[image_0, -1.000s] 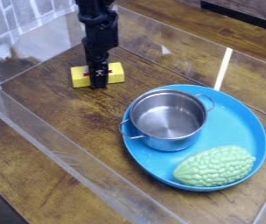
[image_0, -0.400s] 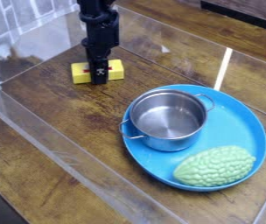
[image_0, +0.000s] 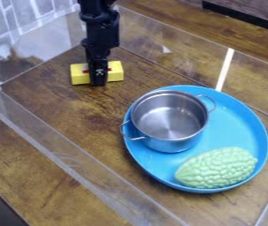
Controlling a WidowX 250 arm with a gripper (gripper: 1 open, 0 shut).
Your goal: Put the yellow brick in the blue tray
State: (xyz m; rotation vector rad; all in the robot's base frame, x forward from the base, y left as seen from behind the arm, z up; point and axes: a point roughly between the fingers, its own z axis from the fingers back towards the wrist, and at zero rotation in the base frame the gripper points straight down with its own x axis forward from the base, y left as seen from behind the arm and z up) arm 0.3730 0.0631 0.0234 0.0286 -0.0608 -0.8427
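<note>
The yellow brick lies on the wooden table at the upper left, a small bright yellow block. My black gripper comes straight down onto its middle, with the jaws shut on the brick, which still rests on the table. The blue tray, a wide round blue plate with a raised rim, sits to the lower right, well apart from the brick. The gripper covers the brick's top centre.
A steel pot stands on the left part of the tray. A bumpy green lump lies on the tray's front. Clear plastic walls run along the table's left and front edges.
The jaws have closed in on the yellow brick. The brick has shifted very slightly; the arm stays in the same place.
</note>
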